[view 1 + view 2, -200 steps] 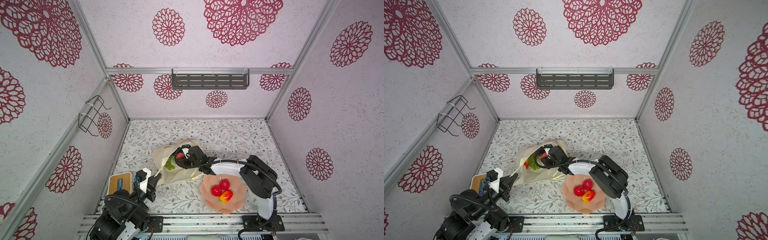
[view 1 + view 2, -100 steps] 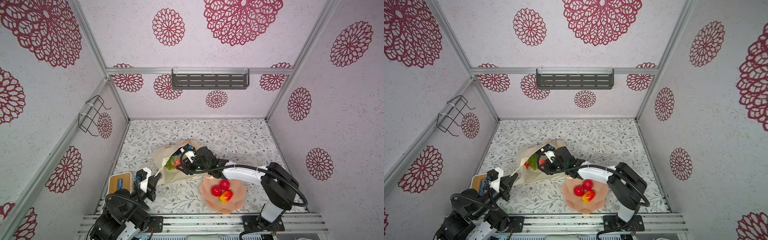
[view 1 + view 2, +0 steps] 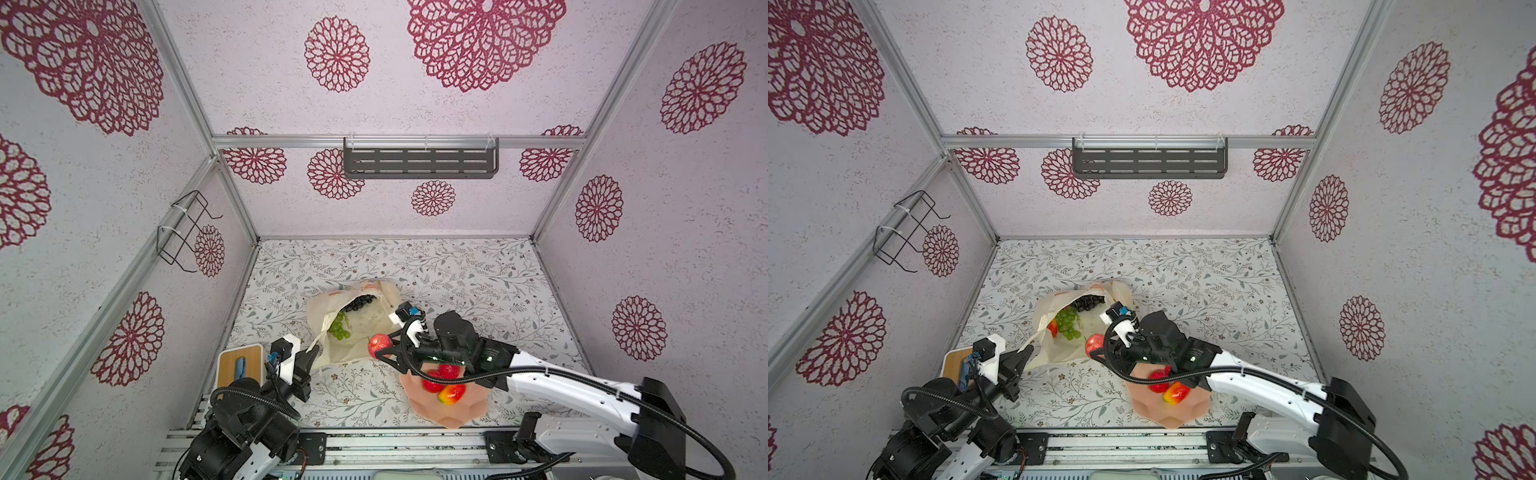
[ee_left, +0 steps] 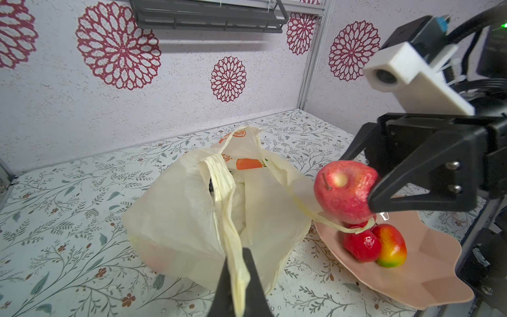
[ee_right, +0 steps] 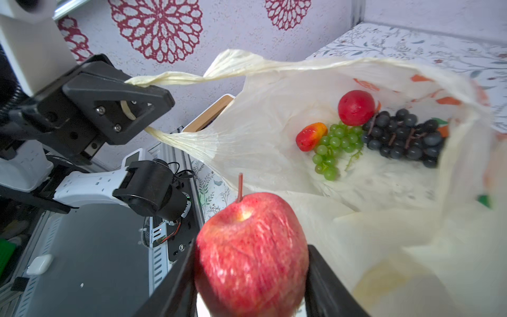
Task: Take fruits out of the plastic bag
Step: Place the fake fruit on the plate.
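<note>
The cream plastic bag lies open left of centre. My left gripper is shut on one of its handles, pulled taut. My right gripper is shut on a red apple, held just outside the bag's mouth, near the pink bowl. Inside the bag lie a green grape bunch, dark grapes, a mango and a round red fruit. The bag's other handle trails onto the bowl's fruits.
The bowl holds two red fruits and a mango. A white box with a wooden top sits at the front left. A wire rack hangs on the left wall and a grey shelf on the back wall.
My right gripper has drawn back out of the bag toward the bowl with the apple in it. The left gripper has stayed put on the handle.
</note>
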